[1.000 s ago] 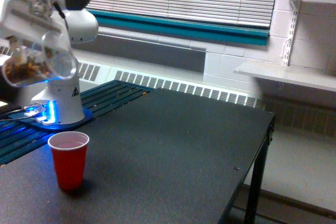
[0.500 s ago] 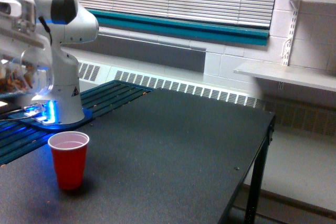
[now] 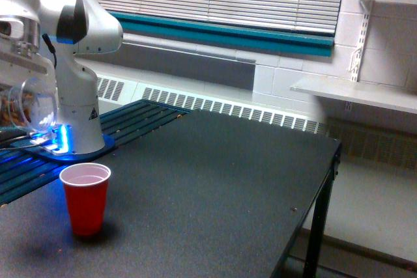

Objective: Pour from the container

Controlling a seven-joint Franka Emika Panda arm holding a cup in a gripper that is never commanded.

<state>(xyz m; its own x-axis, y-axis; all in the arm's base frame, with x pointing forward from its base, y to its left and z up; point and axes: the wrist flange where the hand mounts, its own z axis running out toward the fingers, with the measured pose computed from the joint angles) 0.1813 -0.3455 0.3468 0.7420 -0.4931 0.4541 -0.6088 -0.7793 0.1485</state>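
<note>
The container (image 3: 26, 103), a clear plastic cup with brown bits inside, lies tipped on its side at the exterior view's left edge, partly cut off by the frame. My gripper (image 3: 16, 53) sits just above it, shut on the container. A red cup (image 3: 85, 198) with a white inside stands upright on the dark table, below and to the right of the container. The container's mouth faces right.
The arm's white base (image 3: 77, 122) stands on a blue-lit plate behind the red cup. The dark table (image 3: 215, 187) ends at an edge on the exterior view's right. A white shelf (image 3: 352, 92) juts from the wall beyond that edge.
The gripper and the container have moved toward the exterior view's left edge, away from above the red cup, and a little lower. The red cup has stayed put.
</note>
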